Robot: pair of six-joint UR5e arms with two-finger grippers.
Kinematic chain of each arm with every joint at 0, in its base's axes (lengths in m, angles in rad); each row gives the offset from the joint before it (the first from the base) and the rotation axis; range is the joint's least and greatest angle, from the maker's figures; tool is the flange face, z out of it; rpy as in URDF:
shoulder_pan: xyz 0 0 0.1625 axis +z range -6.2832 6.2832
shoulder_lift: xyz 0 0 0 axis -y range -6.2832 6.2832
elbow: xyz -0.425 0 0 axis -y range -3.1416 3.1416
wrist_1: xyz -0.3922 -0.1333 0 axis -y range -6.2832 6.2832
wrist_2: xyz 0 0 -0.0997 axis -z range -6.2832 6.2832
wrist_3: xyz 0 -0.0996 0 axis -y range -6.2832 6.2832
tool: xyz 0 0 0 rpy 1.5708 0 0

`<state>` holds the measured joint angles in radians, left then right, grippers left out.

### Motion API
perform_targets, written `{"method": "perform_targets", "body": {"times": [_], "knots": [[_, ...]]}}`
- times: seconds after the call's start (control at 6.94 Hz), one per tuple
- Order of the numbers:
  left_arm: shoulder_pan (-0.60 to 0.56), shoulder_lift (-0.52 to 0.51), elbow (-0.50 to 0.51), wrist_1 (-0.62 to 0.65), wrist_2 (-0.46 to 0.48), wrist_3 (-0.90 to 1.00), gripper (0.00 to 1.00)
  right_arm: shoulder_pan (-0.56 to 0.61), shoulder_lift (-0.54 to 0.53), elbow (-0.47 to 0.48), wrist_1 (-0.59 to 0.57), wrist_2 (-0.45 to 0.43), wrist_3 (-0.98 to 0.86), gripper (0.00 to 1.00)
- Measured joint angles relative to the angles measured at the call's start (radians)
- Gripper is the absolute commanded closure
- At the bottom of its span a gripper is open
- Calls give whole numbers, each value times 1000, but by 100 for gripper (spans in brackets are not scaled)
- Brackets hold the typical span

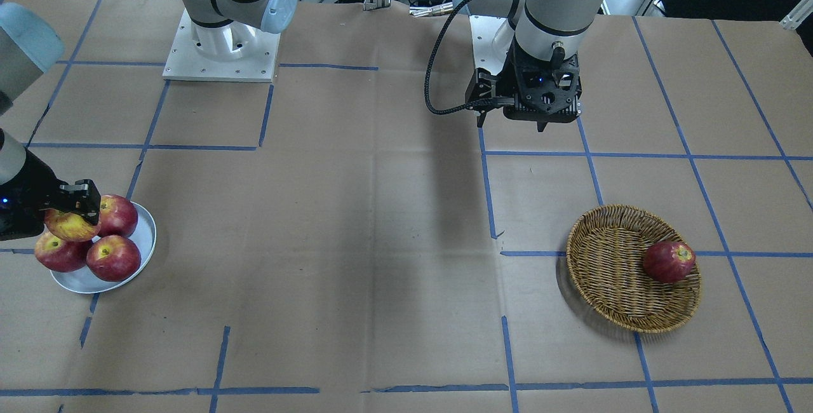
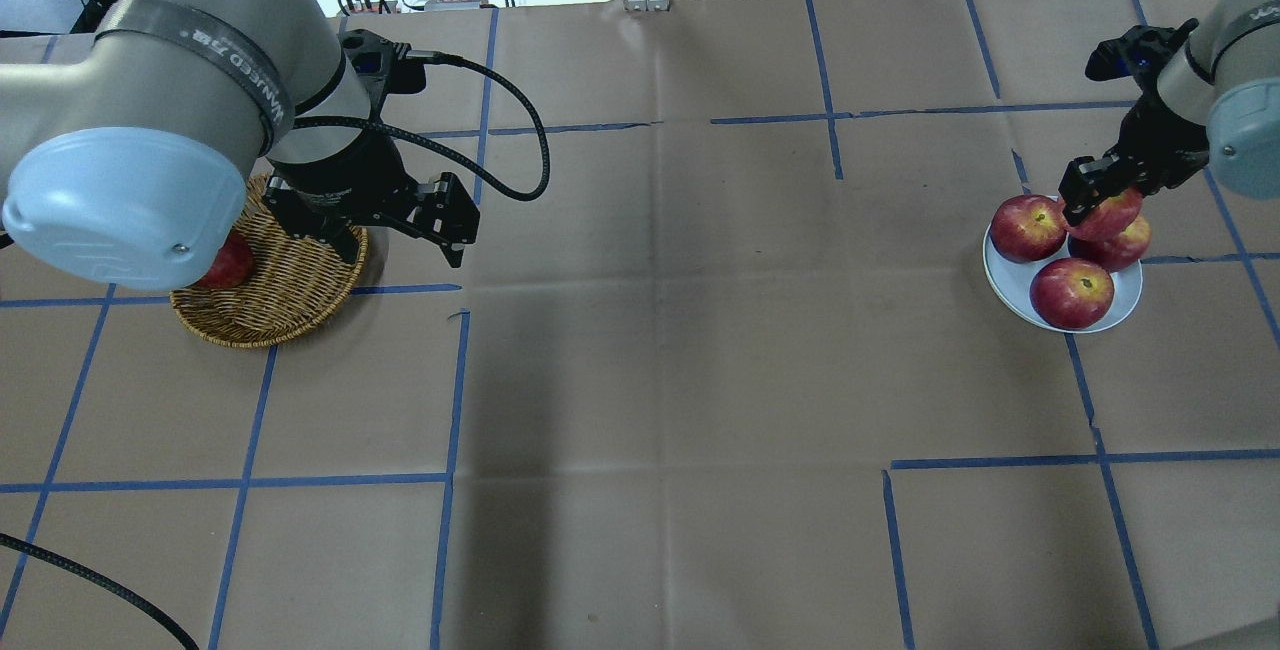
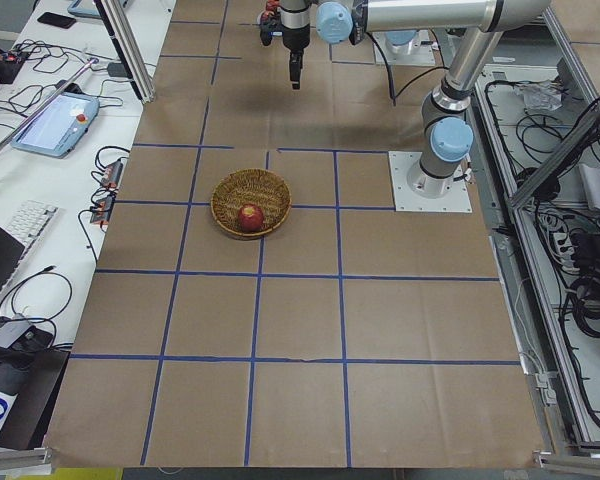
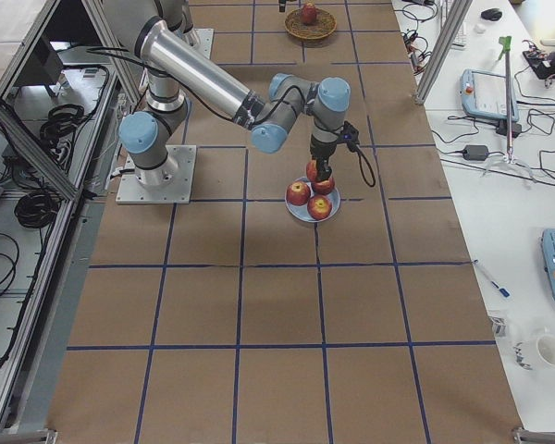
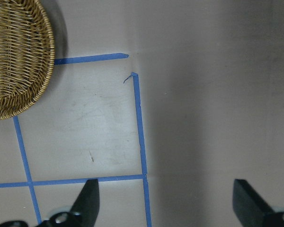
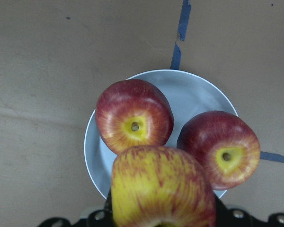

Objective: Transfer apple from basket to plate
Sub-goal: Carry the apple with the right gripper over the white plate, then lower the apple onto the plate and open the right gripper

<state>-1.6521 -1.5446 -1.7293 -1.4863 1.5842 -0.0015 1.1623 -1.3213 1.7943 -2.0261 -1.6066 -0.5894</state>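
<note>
My right gripper (image 2: 1100, 192) is shut on the apple (image 1: 70, 225), pale red with broad yellow streaks, and holds it just over the plate (image 1: 145, 225). In the right wrist view the apple (image 6: 163, 187) fills the lower middle, above the grey-blue plate (image 6: 199, 92). Three darker red apples (image 2: 1072, 292) lie on the plate; I cannot tell whether the held apple touches them. The wicker basket (image 2: 290, 300) sits on my left and holds one dark red apple (image 1: 668, 261). My left gripper (image 5: 166, 203) is open and empty above the paper beside the basket (image 5: 19, 56).
Brown paper with blue tape lines (image 1: 489, 197) covers the table. The two arm bases (image 1: 219, 51) stand at the robot's side of the table. The left arm hangs over part of the basket in the overhead view.
</note>
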Motion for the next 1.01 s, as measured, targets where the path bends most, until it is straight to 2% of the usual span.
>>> {"method": "perform_targets", "body": {"times": [0.43,0.58,0.72,1.01], "knots": [[1,0,1,0,-1,0,1,-2,36,0,-9,-19,2,40],[1,1,1,0,-1,0,1,-3,42,0,-12,-19,2,37],[1,1,1,0,-1,-1,1,-5,46,-1,-18,-20,2,0],[1,1,0,0,-1,-2,1,-8,52,-1,-24,-23,7,0]]}}
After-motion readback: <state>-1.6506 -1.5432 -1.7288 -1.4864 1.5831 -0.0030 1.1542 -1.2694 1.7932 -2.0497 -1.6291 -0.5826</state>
